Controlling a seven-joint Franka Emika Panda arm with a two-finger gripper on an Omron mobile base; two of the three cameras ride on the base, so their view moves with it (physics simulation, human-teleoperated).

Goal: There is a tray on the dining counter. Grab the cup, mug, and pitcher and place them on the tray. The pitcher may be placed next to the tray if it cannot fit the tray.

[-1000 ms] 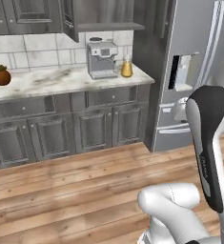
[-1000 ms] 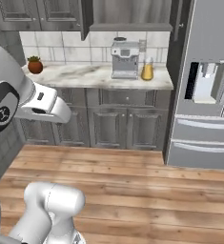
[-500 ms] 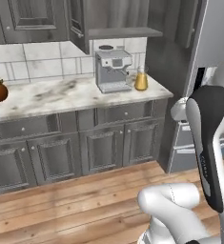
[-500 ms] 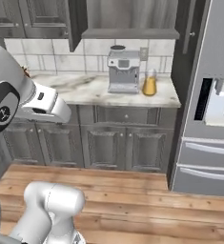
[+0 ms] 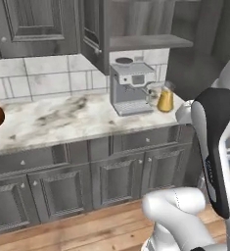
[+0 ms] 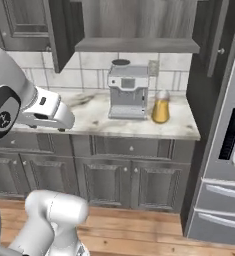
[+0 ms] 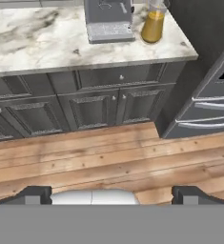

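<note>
"Where is the pitcher [image 6: 160,106]?"

"On the far worktop [image 6: 96,118], just right of the grey coffee machine [image 6: 127,90], near the worktop's right end. It has an orange body and a clear, thin neck."

"Why is the arm held back?"

"I think the robot is too far off to reach it. The jaws [image 7: 112,195] are wide open, holding nothing, over the wood floor [image 7: 99,155]."

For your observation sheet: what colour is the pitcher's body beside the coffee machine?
Amber-orange, with a clear glass neck; the pitcher shows best in the right base view, right of the coffee machine.
</note>
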